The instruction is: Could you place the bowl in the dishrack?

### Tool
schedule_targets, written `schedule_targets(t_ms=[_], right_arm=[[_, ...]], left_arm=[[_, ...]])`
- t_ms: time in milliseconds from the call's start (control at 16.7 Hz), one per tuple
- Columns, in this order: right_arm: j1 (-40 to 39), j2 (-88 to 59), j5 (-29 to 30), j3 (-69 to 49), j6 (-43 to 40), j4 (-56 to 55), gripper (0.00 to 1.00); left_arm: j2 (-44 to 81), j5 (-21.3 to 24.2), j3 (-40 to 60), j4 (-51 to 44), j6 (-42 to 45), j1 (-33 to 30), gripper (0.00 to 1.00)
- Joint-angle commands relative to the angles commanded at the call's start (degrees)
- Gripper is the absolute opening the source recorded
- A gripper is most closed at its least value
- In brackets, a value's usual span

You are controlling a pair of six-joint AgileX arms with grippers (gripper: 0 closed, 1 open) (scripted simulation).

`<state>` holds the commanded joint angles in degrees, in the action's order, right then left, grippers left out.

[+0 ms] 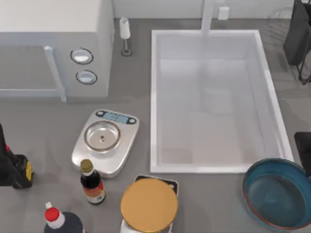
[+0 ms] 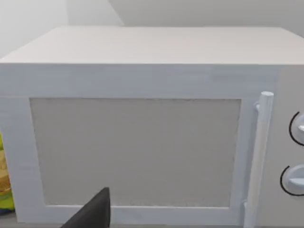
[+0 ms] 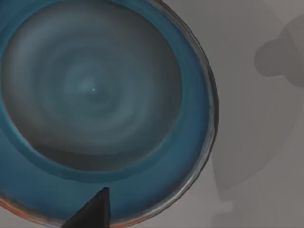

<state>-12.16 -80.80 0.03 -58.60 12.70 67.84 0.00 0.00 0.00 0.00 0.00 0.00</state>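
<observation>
The bowl (image 1: 278, 194) is wide, shallow and teal-blue with a thin reddish-brown rim. It stands on the counter at the front right, just in front of the sink's front corner. In the right wrist view the bowl (image 3: 95, 95) lies directly below the camera, and a dark part of my right gripper (image 3: 95, 211) hangs over its near rim. Thin wires of the dishrack (image 1: 280, 15) show at the back right corner, partly behind a dark object. My left arm (image 1: 7, 162) is parked at the left edge, facing the microwave door (image 2: 137, 152).
A white sink (image 1: 155, 102) fills the middle, with a microwave (image 1: 53, 43) at the back left. In front stand a silver scale (image 1: 106, 141), a dark sauce bottle (image 1: 91, 183), a golden disc (image 1: 148, 205) on another scale, and a red-capped bottle (image 1: 56, 218).
</observation>
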Motion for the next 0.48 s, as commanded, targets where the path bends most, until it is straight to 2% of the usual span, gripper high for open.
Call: schedule_targets(t_ms=[480], right_arm=[[-0.4,-6.7,0.0,13.4,0.4,-20.6,1.00]], left_arm=[[0.0,0.0,0.0,0.0,0.0,0.0,1.00]])
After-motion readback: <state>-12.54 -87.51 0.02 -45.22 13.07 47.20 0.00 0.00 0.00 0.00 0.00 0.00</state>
